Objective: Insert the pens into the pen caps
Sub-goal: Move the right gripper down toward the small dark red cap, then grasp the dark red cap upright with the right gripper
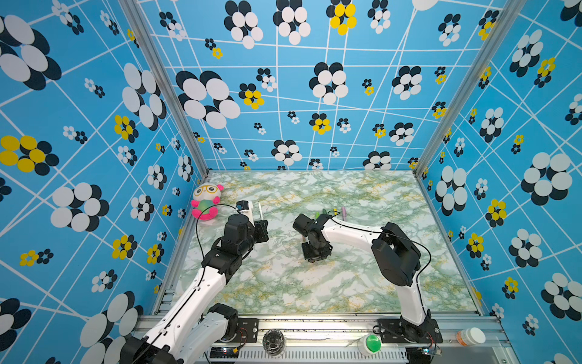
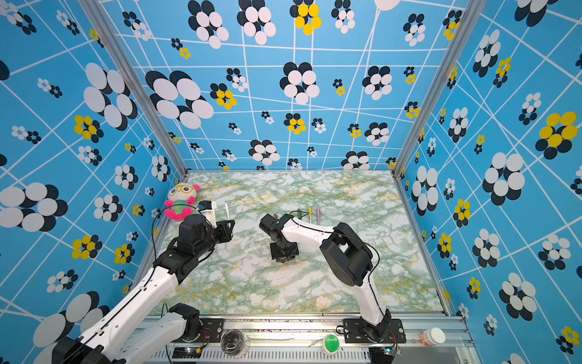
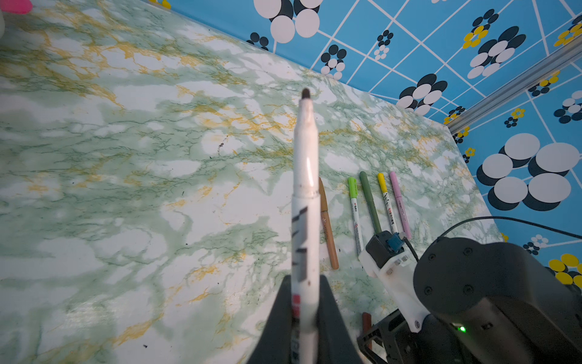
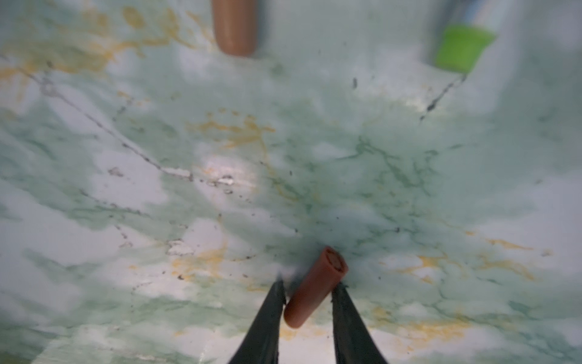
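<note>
Cap point(image 4: 307, 291) between jaws of part-open right tool point(image 4: 310, 286)

Marble surface point(image 3: 126, 189): pale green and white, yellow veining. 
Blue walls point(image 1: 315, 94): white crossing lines, flowers of black, white and yellow dots. 
White pen point(image 3: 304, 195): black marks, dark tip. 
Row: brown pen point(image 3: 328, 233), lime cap point(image 3: 352, 186), green pen point(image 3: 369, 198), yellow cap point(image 3: 381, 182), pink pen point(image 3: 399, 201). 
Red-brown cap point(image 4: 311, 286). 
Plush point(image 1: 206, 200): white, pink, green.

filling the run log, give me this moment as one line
left gripper: shut on white pen, uncapped | right gripper: jaws astride reddish-brown cap on table, grip unclear
</note>
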### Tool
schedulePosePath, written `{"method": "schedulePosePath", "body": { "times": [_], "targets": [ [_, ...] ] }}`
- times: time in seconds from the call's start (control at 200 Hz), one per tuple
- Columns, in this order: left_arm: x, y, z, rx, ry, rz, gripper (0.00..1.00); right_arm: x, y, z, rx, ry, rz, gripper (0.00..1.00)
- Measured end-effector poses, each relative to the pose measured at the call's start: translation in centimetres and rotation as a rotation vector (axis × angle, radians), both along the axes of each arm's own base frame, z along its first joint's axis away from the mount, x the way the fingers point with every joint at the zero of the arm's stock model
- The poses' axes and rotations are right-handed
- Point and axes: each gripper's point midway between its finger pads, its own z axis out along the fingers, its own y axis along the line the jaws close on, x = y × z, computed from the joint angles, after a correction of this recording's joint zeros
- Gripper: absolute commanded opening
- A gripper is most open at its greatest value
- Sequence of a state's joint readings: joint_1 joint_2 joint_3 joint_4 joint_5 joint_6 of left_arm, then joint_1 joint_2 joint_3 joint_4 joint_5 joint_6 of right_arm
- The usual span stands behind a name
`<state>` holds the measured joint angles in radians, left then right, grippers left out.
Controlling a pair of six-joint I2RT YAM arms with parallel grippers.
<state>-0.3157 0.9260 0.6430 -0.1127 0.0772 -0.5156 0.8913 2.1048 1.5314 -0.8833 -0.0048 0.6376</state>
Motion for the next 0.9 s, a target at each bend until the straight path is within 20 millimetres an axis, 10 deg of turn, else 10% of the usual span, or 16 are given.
{"method": "schedulePosePath", "body": {
  "times": [0.9],
  "targets": [
    [0.00,0.02,0.01,-0.007,0.003,0.004,0.00,0.34,0.12,-0.15,-0.088,0.006,0.047,0.27]
  ]
}}
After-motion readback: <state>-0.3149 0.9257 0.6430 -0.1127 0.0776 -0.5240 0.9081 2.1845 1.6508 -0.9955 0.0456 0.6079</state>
